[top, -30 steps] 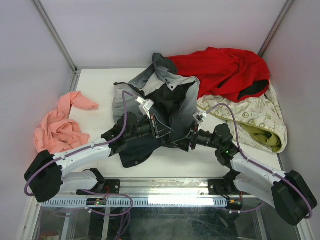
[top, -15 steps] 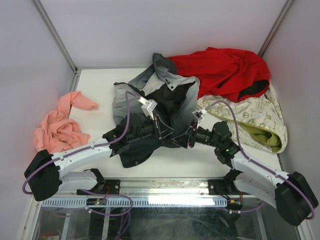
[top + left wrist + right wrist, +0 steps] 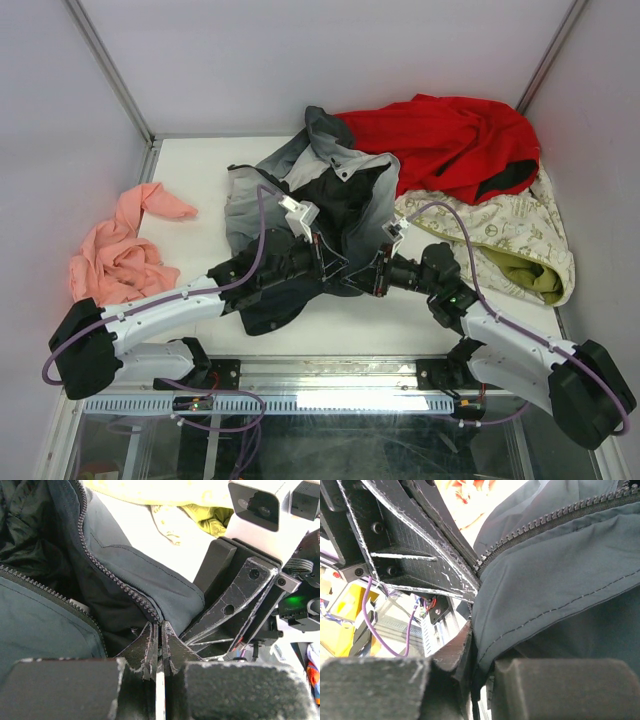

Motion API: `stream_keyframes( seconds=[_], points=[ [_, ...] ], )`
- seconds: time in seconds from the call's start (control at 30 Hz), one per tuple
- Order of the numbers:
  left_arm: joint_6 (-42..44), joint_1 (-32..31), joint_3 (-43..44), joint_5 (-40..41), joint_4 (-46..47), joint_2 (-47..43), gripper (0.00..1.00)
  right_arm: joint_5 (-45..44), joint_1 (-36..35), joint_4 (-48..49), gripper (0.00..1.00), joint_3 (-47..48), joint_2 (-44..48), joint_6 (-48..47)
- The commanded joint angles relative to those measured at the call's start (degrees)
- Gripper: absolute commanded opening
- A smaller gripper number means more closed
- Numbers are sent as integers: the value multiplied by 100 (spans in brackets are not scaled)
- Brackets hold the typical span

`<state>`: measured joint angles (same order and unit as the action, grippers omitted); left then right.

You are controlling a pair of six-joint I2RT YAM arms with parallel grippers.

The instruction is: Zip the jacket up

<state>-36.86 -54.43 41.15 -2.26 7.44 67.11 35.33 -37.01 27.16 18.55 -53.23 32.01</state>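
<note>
A large two-tone jacket (image 3: pixel 310 205) lies open and rumpled in the middle of a white table (image 3: pixel 190 180), its collar towards the far wall and its hem nearest the two arms. The shell is dark charcoal with light grey panels, thin and crinkly, and the lining is black and softly creased. A long dark zipper (image 3: pixel 112 577) with small toothed edges runs along the front opening, unjoined.

The left jaws are pressed together on the bottom end of the zipper edge. The right jaws, just beside them at the hem, are closed on a smooth fold of charcoal fabric with a stitched seam.

The table is flat and matt, enclosed by plain pale walls with metal corner posts. A red garment (image 3: pixel 450 140) lies bunched at the far right, touching the jacket's collar. A cream patterned cloth (image 3: pixel 490 230) with a yellow-green underside sits below it. A crumpled pink cloth (image 3: pixel 120 250) lies at the left edge, apart from the jacket.
</note>
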Motion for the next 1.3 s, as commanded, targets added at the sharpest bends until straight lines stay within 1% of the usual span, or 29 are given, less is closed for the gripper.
stream_keyframes(
  seconds=[0.0, 0.17, 0.3, 0.33, 0.4, 0.5, 0.67, 0.77, 0.87, 0.97, 1.07, 1.27],
  points=[
    [189, -63, 313, 328, 78, -119, 0, 70, -34, 38, 11, 258, -75, -154],
    [193, -100, 361, 345, 76, -104, 0, 81, -47, -3, 0, 267, -185, -270],
    [193, -120, 399, 313, 76, -99, 0, 139, -22, 160, 0, 213, -213, -362],
    [176, -120, 401, 330, 62, -122, 2, 186, 6, 242, 0, 202, -214, -370],
    [150, -120, 387, 423, -35, -208, 9, 292, 131, 401, 0, 154, -222, -358],
    [100, -120, 397, 672, -387, -351, 23, 474, 354, 645, 0, 68, -231, -371],
    [-147, -121, 622, 1074, -1518, -453, 41, 555, 537, 835, 0, 1, -252, -373],
    [-251, -120, 910, 1080, -2290, -371, 47, 554, 546, 910, 0, 4, -319, -371],
    [-322, -121, 1071, 912, -2734, -254, 52, 596, 546, 1043, 0, -8, -437, -350],
    [-420, -120, 1078, 750, -2820, -172, 53, 634, 542, 1295, 0, -41, -592, -247],
    [-503, -123, 1049, 650, -2818, -78, 51, 647, 546, 1604, 0, -91, -726, -203],
    [-498, -111, 1146, 511, -2818, 209, 49, 647, 533, 1721, 0, -114, -788, -203]
  ],
)
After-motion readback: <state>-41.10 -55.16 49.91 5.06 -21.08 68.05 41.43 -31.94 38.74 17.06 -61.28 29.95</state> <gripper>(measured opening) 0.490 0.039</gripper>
